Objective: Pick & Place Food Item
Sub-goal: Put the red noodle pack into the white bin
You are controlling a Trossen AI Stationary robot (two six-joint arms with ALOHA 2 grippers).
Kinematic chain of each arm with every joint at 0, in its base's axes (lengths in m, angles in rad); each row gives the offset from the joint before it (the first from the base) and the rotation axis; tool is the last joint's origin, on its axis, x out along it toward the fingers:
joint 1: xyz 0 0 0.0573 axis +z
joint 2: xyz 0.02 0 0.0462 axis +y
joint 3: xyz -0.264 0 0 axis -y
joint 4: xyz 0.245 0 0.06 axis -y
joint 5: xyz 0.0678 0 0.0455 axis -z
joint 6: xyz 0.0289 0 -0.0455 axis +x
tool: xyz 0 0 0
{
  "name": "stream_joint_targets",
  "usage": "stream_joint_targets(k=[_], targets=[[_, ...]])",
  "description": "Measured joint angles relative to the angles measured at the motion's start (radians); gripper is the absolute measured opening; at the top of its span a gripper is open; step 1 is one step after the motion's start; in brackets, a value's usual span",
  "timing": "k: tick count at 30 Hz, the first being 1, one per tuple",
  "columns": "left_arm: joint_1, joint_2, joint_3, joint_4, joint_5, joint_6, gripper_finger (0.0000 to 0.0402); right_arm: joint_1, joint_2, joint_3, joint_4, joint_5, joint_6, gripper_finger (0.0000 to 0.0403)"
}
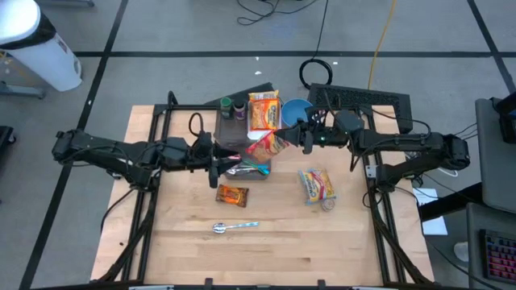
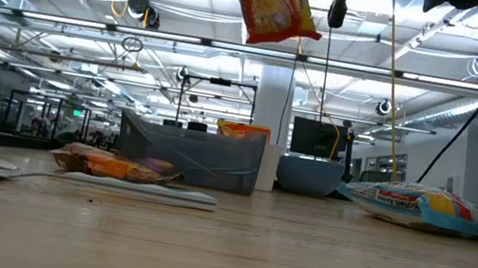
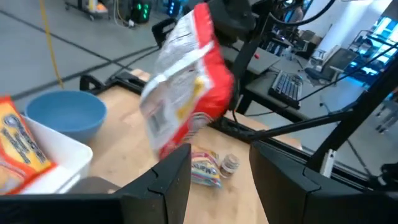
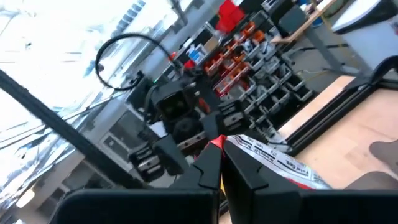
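Observation:
A red and yellow snack bag [image 1: 270, 143] hangs high over the table's far middle, above a dark grey bin [image 1: 242, 155]. It also shows in the low view [image 2: 274, 5] and in the left wrist view [image 3: 186, 93]. My right gripper [image 4: 219, 167] reaches in from the right and is shut on the bag. My left gripper [image 3: 221, 158] stands open just left of the bag, over the bin, with nothing between its fingers. My right gripper pinches the bag's red top corner [image 4: 219, 142] between its two fingertips [image 4: 208, 163]. The fingers come roughly level from the table's right side. The bag hangs tilted below them, lifted clear of the table and the bin.
At the far middle, an orange bag stands in a white box [image 1: 264, 113] beside a blue bowl [image 1: 296, 110]. On the bare wood lie a small orange packet [image 1: 232, 194], a spoon [image 1: 234, 227], a noodle packet [image 1: 317, 185] and a small cup [image 1: 328, 205].

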Motion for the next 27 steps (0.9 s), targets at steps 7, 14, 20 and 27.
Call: stream_joint_targets(k=[7,14,20,27], targets=[[-0.024,0.0,0.0,0.067,-0.086,0.135,0.017,-0.013,0.028,0.0,0.043,0.022,0.036,0.0],[-0.025,0.0,0.0,0.074,-0.129,0.187,0.017,-0.013,0.082,0.0,0.168,0.022,0.075,0.0],[-0.025,0.001,0.0,0.075,-0.13,0.189,0.017,-0.013,0.094,0.0,0.195,0.022,0.078,0.0],[-0.017,0.015,0.0,0.099,-0.159,0.198,0.017,-0.011,0.093,0.0,0.213,0.022,0.089,0.0]])
